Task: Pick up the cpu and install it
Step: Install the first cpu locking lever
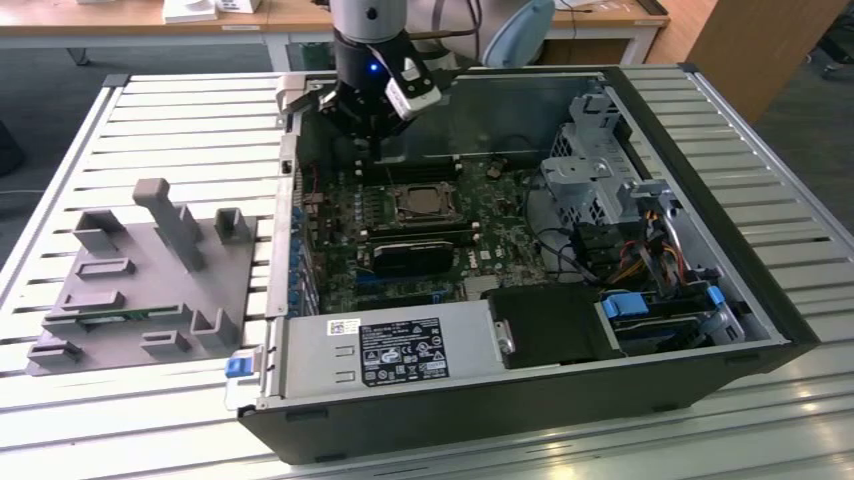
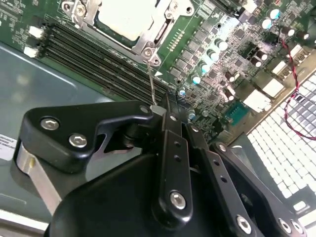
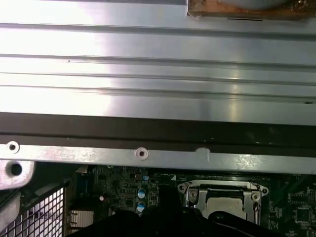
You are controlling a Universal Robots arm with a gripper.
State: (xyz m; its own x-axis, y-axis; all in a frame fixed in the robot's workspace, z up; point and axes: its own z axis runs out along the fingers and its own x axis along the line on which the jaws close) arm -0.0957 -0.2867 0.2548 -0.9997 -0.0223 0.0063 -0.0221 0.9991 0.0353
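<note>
The cpu (image 1: 424, 203) lies flat, silver top up, inside the metal-framed socket (image 1: 419, 190) on the motherboard of the open computer case. In the second wrist view the cpu (image 2: 123, 15) sits within the socket frame (image 2: 158, 29). My gripper (image 1: 378, 150) hangs over the board's far edge, just beyond the socket. Its black fingers (image 2: 170, 123) are pressed together, shut. A thin metal socket lever (image 2: 151, 81) rises from the socket's corner to the fingertips. Whether it is pinched I cannot tell. In the first wrist view the socket (image 3: 222, 193) lies below the case wall.
Black memory slots (image 2: 94, 54) run beside the socket. A power supply (image 1: 380, 350) fills the case's near side. A drive cage (image 1: 594, 150) and cables (image 1: 641, 250) are at the exterior view's right. A grey fixture (image 1: 147, 280) stands on the slatted table (image 1: 174, 130) at its left.
</note>
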